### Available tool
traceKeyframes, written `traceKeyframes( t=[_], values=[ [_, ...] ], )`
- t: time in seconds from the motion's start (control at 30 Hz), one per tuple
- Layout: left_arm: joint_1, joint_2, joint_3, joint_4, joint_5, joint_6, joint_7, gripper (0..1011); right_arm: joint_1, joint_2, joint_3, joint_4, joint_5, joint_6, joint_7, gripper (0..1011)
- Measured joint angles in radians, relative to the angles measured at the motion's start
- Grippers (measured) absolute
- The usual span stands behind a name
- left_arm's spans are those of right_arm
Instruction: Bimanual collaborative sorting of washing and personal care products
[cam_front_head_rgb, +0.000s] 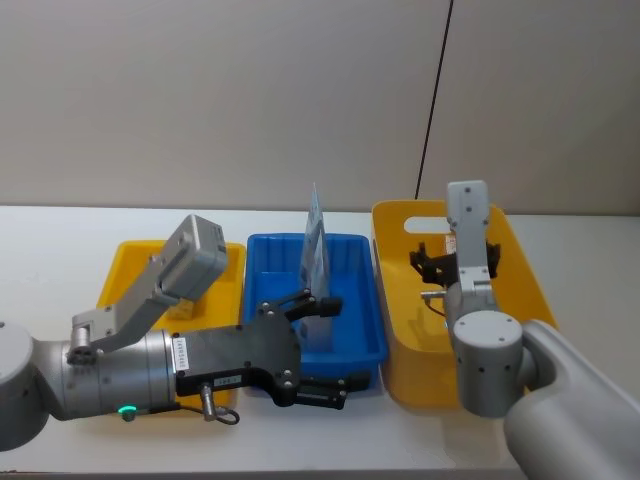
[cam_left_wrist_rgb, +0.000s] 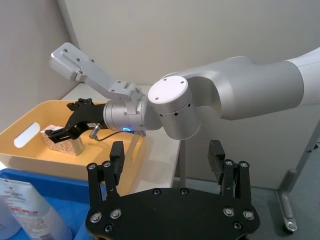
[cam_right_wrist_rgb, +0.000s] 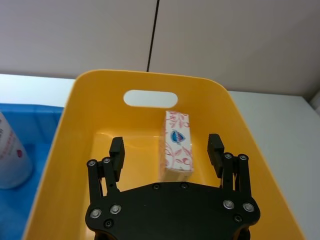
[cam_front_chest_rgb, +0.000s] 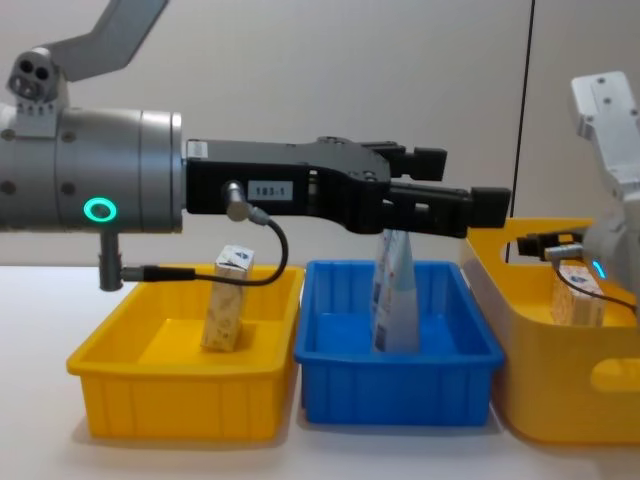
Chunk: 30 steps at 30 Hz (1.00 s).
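Right now the left gripper (cam_front_head_rgb: 340, 345) hangs above the near end of the blue tray (cam_front_chest_rgb: 400, 385), reaching across from the robot's left. Its 2 fingers are spread wide with nothing between them. Just beyond it, two pale blue-white squeeze tubes stand upright in that tray, near the middle. From the chest view, the tops of the tubes sit behind the gripper's fingers, so I cannot tell whether they touch.

The right gripper (cam_right_wrist_rgb: 166, 150) is lowered into the yellow basket (cam_right_wrist_rgb: 65, 130) at the robot's right. Its fingers are parted too, 1 on either side of a floral carton (cam_right_wrist_rgb: 176, 145) that lies on the basket floor with its blue logo facing up. There is a visible gap between each finger and the carton (the right wrist view shows this best). The carton lies toward the basket's far end, below the handle slot.

A second carton (cam_front_chest_rgb: 228, 300) stands upright in the yellow tray (cam_front_chest_rgb: 180, 400) on the robot's left, apart from both grippers. The 2 trays and the basket sit side by side on the white table (cam_front_head_rgb: 50, 240), with the blue tray in the middle.
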Motion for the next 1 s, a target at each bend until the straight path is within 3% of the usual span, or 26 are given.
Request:
traceKeyframes(
  t=[0.13,0.4,0.7,1.0],
  values=[
    [0.009,0.011,-0.004,-0.015,-0.001,0.0,0.014,1002,0.012,-0.022,0.016,0.007,0.019,0.002,0.005,1004],
    [0.024,0.037,-0.014,-0.051,-0.002,0.002,0.046,1001,0.014,-0.027,0.041,-0.026,0.064,0.024,0.065,1004],
    [0.038,0.073,-0.024,-0.094,-0.007,0.018,0.073,1001,-0.015,0.008,0.066,-0.123,0.121,0.069,0.181,1004],
    [0.044,0.095,-0.028,-0.117,-0.011,0.027,0.084,1001,-0.057,0.051,0.083,-0.226,0.155,0.11,0.257,1004]
  ],
)
